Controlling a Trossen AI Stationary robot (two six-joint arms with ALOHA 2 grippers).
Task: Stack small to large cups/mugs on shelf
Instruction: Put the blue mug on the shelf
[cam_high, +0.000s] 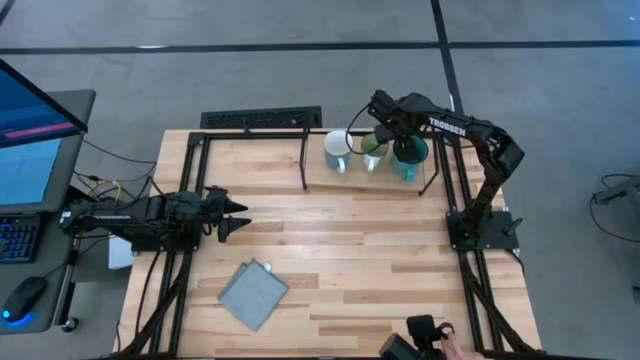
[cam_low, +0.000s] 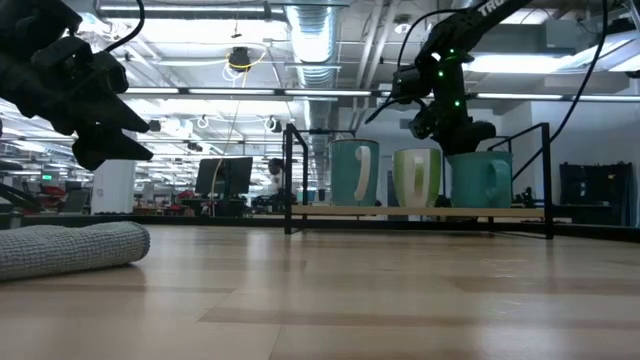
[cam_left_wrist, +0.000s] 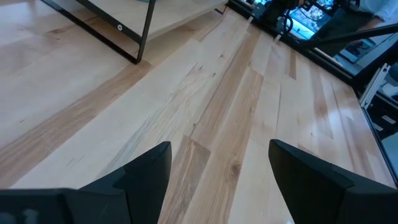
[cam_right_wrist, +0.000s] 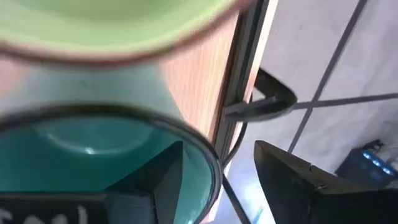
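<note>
Three mugs stand upright in a row on the shelf (cam_high: 250, 165), a light-wood plank on black legs at the table's far side. From left to right they are the blue-teal one with a white inside (cam_high: 338, 150), the light green one (cam_high: 373, 152) and the larger teal one (cam_high: 410, 158). My right gripper (cam_right_wrist: 217, 149) reaches down over the teal mug (cam_right_wrist: 93, 149), open. One finger (cam_right_wrist: 155, 180) is inside it and the other (cam_right_wrist: 298, 186) is outside its rim. My left gripper (cam_high: 235, 215) waits open above the table's left side, with nothing between its fingers. My right gripper straddles the teal mug's rim (cam_right_wrist: 208, 165) from above, slanting down, one finger inside and one outside. A gap shows between the outer finger and the wall. Whether the inner finger touches the wall, I cannot tell. The mug stands on its base on the shelf.
A folded grey cloth (cam_high: 252, 293) lies on the table near its front edge, left of the middle. Black frame rails (cam_high: 185, 190) run along both table sides. A person's hand with a dark object (cam_high: 440, 342) shows at the near right edge.
</note>
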